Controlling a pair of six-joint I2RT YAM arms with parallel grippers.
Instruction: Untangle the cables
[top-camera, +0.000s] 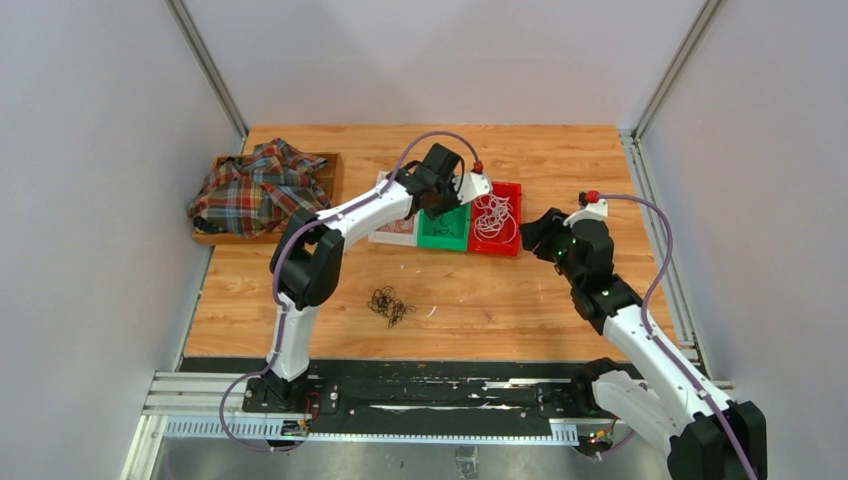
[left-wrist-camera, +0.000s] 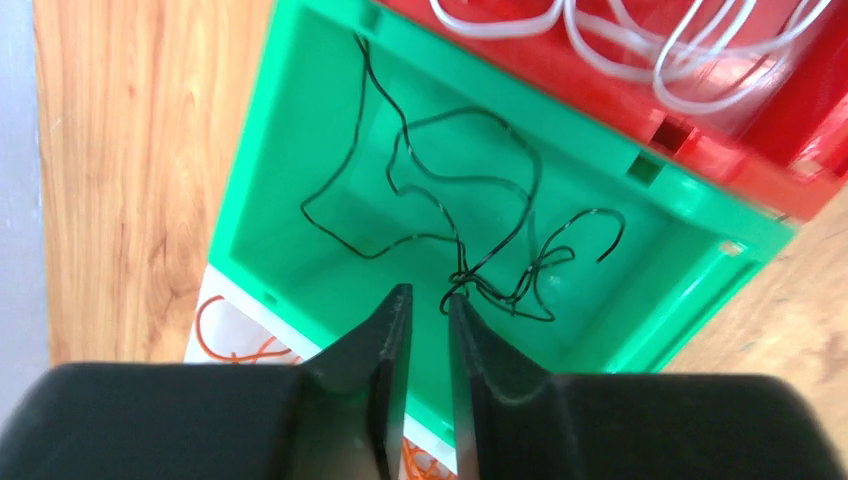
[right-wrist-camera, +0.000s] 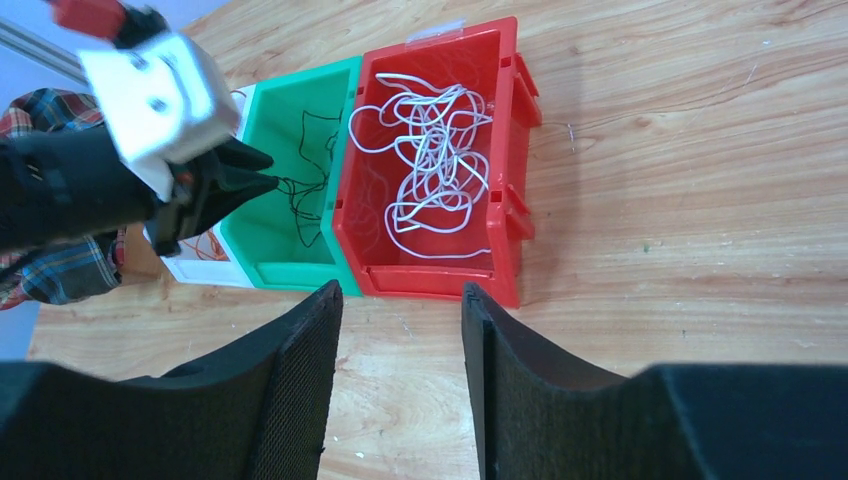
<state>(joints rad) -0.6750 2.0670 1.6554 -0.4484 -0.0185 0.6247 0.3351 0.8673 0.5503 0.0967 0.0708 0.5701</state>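
The left claw (left-wrist-camera: 428, 300) hangs over the green bin (left-wrist-camera: 300, 120) at the middle of the overhead view, tips pointing down into it. Its two pads stand only a narrow slit apart, and I see nothing pinched in that slit. A thin black cable (left-wrist-camera: 470, 280) sprawls across the bin floor in loose bends, and its small knotted end lies just off the tip of the right-hand pad. From here that looks like a drop-off spot, one colour to each bin. The red bin (right-wrist-camera: 430, 278) touching the green one's right side holds a heap of white cables (right-wrist-camera: 430, 160). The white bin (left-wrist-camera: 245, 310) on its left shows an orange cable (left-wrist-camera: 205, 320) peeking out at the lower left of the left wrist view. The sorting seems well along but not finished, because a dark tangle (top-camera: 390, 303) sits alone on the table (top-camera: 560, 160), below the bins and near the left arm's elbow. The right claw (right-wrist-camera: 400, 290) waits at the right of the frame, near the red bin and clear of it, pads moderately apart and holding nothing. I take it that it is parked there to keep out of the other arm's way. A plaid cloth (top-camera: 255, 185) is bundled in a wooden tray (top-camera: 330, 165) at the upper left, well apart from the work.
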